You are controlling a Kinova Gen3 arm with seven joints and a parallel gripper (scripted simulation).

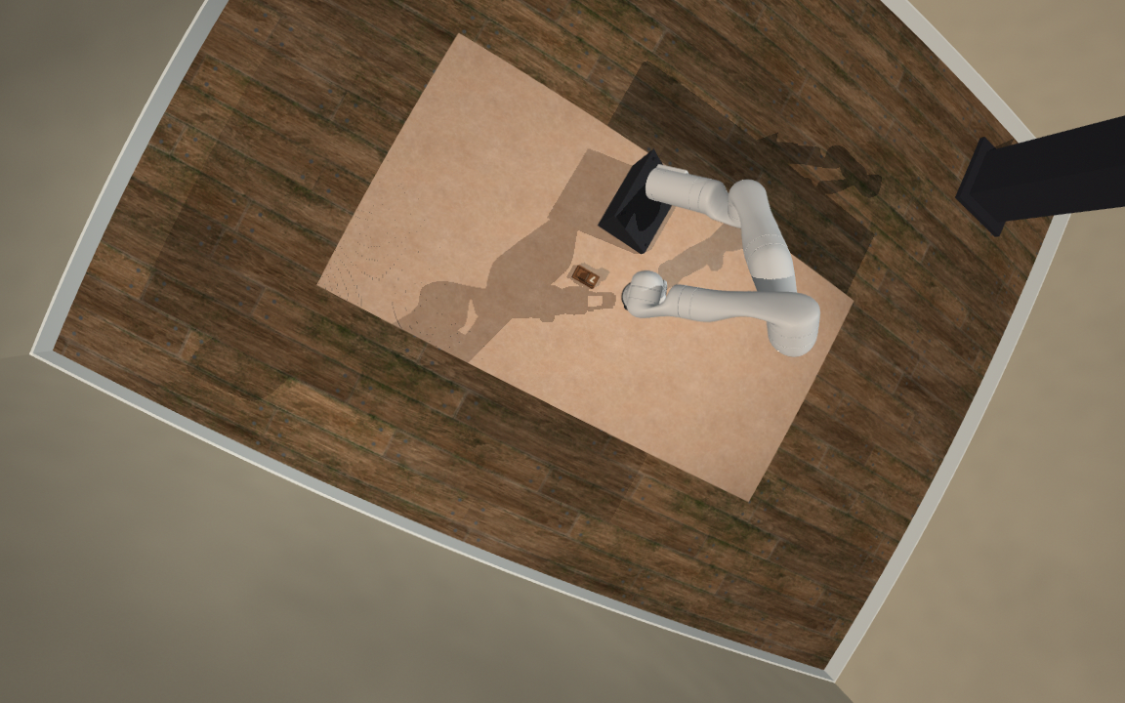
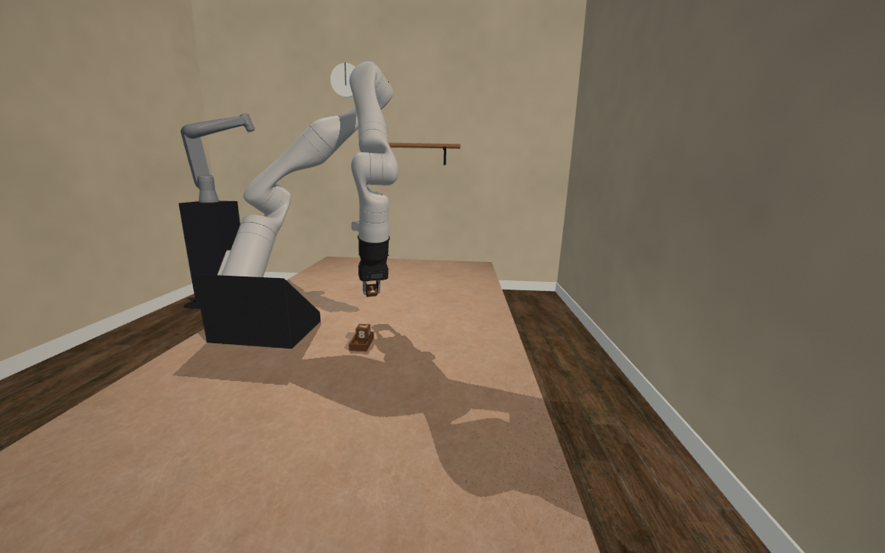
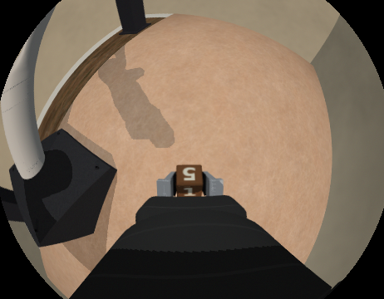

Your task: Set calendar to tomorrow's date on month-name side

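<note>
Brown wood marks the small tray (image 1: 585, 276) in the top view, sitting on the tan counter (image 1: 479, 175) just beside the arm's black base (image 1: 614, 223). The arm's wrist covers the gripper from above, a little to one side of the tray and not over it.

The exterior view shows the gripper (image 2: 370, 291) pointing straight down, hanging well above the tray (image 2: 357, 348). One cube (image 2: 362, 333) stands in the tray, showing an 8. A second cube (image 2: 370, 289) is up between the fingers, with what looks like a 1 on the face toward this camera.

In the wrist view the gripper (image 3: 189, 185) is about half open and clamped on the lifted cube (image 3: 189, 178), with a 5 on the face the camera sees, and another digit below it too cut off to read.

The step in hand looks like returning this cube to the tray's free slot. To do it well, centre over the slot first, check that the wanted digit faces the month side upright, then lower straight, keeping clear of the standing cube, and open only once the cube rests flat.
</note>
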